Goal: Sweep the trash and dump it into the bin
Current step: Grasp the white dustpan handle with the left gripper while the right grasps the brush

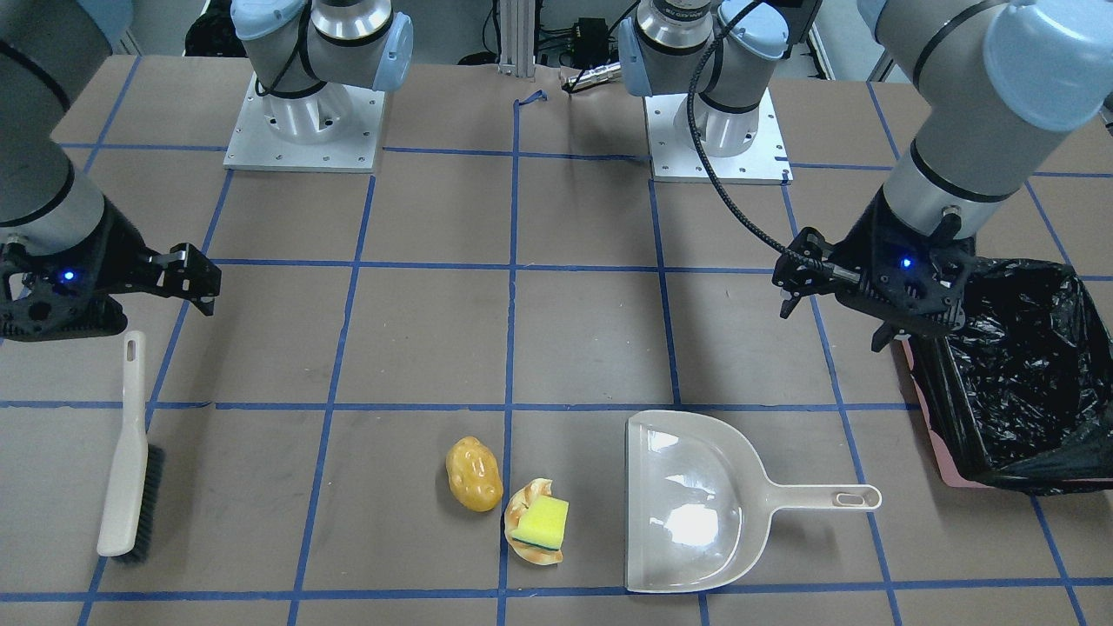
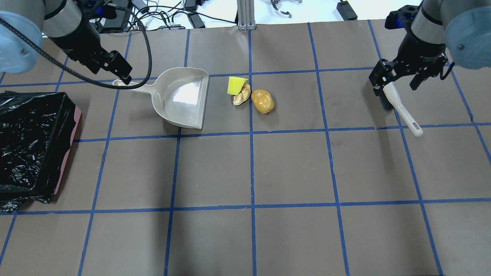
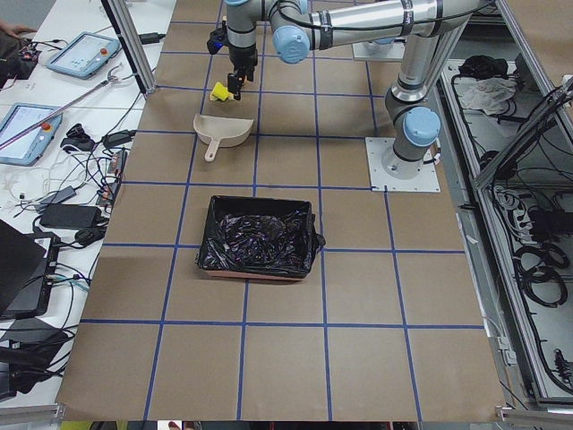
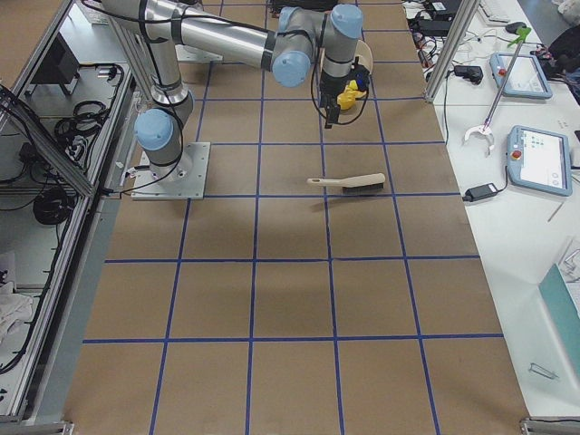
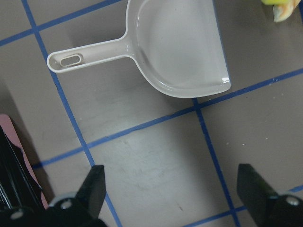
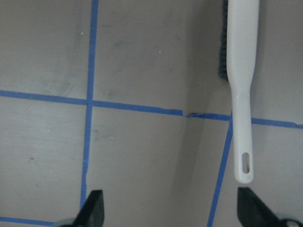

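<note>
1. Grip status: nothing is held. The right gripper [image 6: 170, 210] has both fingers spread wide, with bare table [image 6: 142, 56] between them. The left gripper [image 5: 173, 189] is likewise spread and empty.
2. Brush [image 6: 240, 90]: it lies in the upper right of the right wrist view, off to the right of the jaw gap. Its long axis runs top to bottom of that frame, with the hang-hole end lowest and the bristles at the top. I judge the right arm the nearer one. It needs a sideways shift to straddle the handle.
3. Dustpan [image 5: 180, 52]: it lies in the upper middle of the left wrist view. Its handle runs almost level across the frame and points left. The left arm is nearer.
4. Trash: a yellow potato-shaped lump [image 1: 474, 474] and a yellow sponge [image 1: 545, 518] on a crumpled tan scrap [image 1: 519, 509]. They lie at lower centre of the front view, just beside the dustpan's straight open lip, between dustpan and brush.
5. Bin [image 1: 1017, 391]: it sits at the right edge of the front view, just beside the left gripper and well apart from the trash. The dustpan handle points toward it.
6. Materials: brush and dustpan are smooth beige plastic, and the pan is glossy with glare. The bristles are dark. The bin liner is crinkly glossy black film with a pink edge at the base. I expect both slim handles to be hard and slick.
</note>
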{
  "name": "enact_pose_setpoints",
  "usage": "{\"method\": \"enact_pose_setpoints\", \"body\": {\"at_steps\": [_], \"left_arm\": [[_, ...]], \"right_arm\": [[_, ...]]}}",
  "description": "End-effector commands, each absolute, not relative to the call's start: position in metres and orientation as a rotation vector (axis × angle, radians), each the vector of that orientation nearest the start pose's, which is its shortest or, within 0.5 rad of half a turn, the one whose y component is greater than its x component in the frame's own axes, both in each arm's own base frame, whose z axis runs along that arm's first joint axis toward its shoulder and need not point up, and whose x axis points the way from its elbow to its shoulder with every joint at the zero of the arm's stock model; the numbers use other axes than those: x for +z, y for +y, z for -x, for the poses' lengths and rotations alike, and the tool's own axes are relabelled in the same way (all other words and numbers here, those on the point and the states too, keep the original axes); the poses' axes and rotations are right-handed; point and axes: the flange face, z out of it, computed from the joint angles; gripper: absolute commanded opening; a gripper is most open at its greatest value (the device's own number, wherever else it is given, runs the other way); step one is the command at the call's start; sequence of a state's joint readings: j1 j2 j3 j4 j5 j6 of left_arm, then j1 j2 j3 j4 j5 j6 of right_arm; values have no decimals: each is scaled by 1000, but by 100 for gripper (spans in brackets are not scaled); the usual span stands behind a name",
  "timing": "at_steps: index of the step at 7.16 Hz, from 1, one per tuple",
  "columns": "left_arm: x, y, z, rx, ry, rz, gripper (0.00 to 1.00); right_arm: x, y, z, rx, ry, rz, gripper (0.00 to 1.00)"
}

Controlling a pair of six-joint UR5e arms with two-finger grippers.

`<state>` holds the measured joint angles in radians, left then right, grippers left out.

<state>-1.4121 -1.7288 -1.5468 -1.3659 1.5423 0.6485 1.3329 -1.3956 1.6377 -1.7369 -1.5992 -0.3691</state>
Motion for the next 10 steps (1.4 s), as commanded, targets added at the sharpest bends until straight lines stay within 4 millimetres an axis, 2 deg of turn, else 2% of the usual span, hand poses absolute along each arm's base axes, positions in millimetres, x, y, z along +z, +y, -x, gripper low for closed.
{"method": "enact_pose_setpoints", "body": {"at_steps": [1,2,3,4,5,7,8,9,10], "left_arm": [[394,-607,35,-100,2929,-1122,100],[378,-616,32,-70,2838,-1356,100],[364,-621,28,-34,2711,-1599,100],[354,-626,20,55,2565,-1740,100],[354,-631,21,89,2479,-1783,100],[328,-648,13,149,2309,-1940,100],[316,-662,13,101,2229,-2012,100],[309,-674,12,56,2146,-2083,100],[311,-683,17,-11,2070,-2161,95]], "right_arm": [[325,-587,65,173,3112,222,100],[301,-600,74,178,3138,284,99],[282,-604,77,218,3133,291,99],[269,-596,75,269,3119,338,99],[251,-581,86,367,3140,362,96],[244,-574,90,398,3125,393,96],[243,-574,89,407,3121,393,92],[240,-575,90,413,3116,405,85],[240,-574,91,422,3124,403,71]]}}
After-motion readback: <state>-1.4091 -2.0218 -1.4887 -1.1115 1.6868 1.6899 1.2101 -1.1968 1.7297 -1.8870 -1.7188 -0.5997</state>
